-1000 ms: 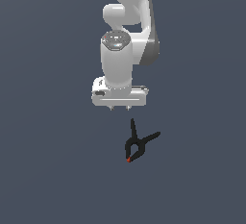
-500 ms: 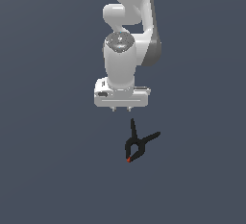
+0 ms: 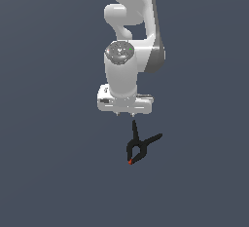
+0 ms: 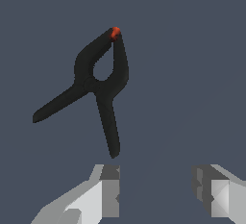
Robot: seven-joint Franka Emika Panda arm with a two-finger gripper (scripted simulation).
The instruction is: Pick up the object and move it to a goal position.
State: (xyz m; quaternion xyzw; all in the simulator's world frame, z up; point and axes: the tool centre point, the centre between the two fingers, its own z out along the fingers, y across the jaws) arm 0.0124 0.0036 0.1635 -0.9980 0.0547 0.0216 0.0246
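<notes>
So I've got the gripper parked with its fingers spread apart and nothing between them, and the clamp is lying flat on the floor, just ahead of the fingertips and not touching them.

My guess on handling: it looks like a light, rigid little plastic spring clamp, so weight shouldn't be a problem, but those two thin handles are splayed wide and would probably twist or skid if I pinched one alone. I'd go for the thick part around the pivot, where the body loops toward the red tip.

The wrist view gives me the real detail: the clamp, the loop, the handle angles, and both open fingers. The exterior view only shows a small black shape, but it does show the arm standing over it. No goal marker visible in either.
</notes>
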